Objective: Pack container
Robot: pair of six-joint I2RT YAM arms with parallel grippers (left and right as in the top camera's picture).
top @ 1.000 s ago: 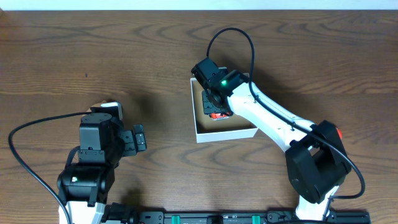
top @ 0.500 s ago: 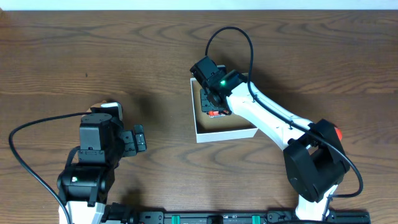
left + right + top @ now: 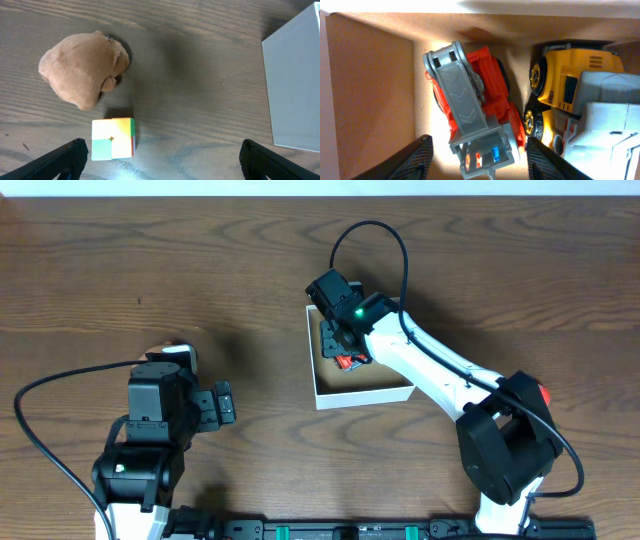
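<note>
my left gripper [image 3: 167, 162] is spread wide over the table. the colour cube [image 3: 113, 138] sits just ahead at 11 o'clock, and the brown plush toy [image 3: 82, 67] is past it. the container [image 3: 295, 85] is off at 2 o'clock. my right gripper [image 3: 482, 160] hangs in the container, fingers apart, holding nothing. it is over the red fire truck [image 3: 470, 105], which lies 11 to 5 beside a yellow truck [image 3: 570, 75]. i think the left arm is nearer the loose toys.

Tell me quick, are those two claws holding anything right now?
Left gripper: open, empty.
Right gripper: open over the red truck inside the container.
</note>
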